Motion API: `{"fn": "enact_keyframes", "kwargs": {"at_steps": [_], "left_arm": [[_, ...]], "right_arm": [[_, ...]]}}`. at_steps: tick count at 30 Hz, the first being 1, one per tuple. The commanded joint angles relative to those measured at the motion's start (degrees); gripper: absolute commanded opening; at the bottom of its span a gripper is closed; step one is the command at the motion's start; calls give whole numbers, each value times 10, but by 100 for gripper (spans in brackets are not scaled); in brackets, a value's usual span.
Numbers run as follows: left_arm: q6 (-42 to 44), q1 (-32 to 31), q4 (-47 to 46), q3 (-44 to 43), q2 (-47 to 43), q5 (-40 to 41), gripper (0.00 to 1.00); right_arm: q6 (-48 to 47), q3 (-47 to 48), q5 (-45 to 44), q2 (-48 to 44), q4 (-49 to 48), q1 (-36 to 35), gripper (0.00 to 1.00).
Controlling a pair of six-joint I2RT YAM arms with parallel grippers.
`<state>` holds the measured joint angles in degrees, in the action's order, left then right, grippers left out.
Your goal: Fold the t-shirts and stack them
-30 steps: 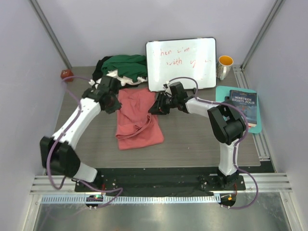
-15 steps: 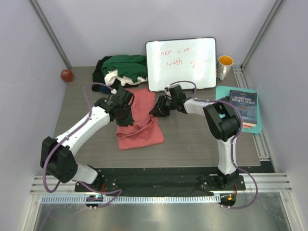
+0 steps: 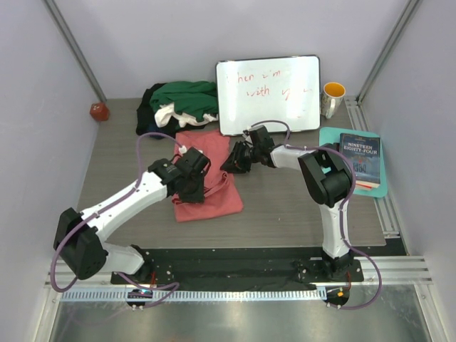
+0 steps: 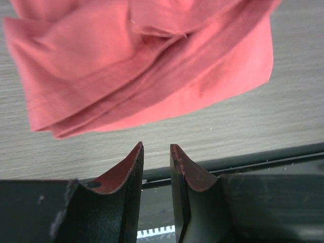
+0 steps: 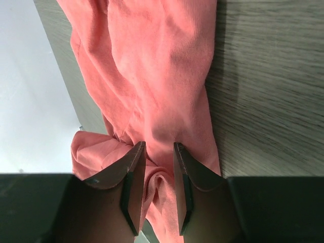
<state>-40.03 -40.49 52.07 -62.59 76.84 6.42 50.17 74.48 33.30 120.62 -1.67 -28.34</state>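
Hovering the left gripper (image 4: 156,147) over the near part of the salmon-pink t-shirt (image 3: 214,203), jaws parted by a narrow slit and gripping nothing. Showing that shirt crumpled on the table (image 3: 285,206), just before the heap of green, white and black t-shirts (image 3: 182,98). Holding the right gripper at its right edge, jaws partly open and not yet gripping it.

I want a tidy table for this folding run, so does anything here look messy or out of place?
The salmon-pink t-shirt lies rumpled mid-table, its folds bunched. The dark green, white and black shirts sit in a tangled heap at the back left, not stacked. Nothing looks spilled or damaged.
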Motion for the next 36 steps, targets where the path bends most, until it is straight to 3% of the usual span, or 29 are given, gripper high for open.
{"fn": "enact_keyframes", "kwargs": {"at_steps": [1,14,28,36], "left_arm": [[-4,-41,-4,-2,10,11,29],[-8,-61,-41,22,66,47,29],[-10,-60,-114,27,162,121,28],[-20,-57,-94,1,167,192,29]], "right_arm": [[6,21,-2,3,-9,1,34],[1,-16,7,-51,-11,1,33],[-74,-170,-26,-337,133,-22,30],[-86,-195,-19,-368,141,-49,29]]}}
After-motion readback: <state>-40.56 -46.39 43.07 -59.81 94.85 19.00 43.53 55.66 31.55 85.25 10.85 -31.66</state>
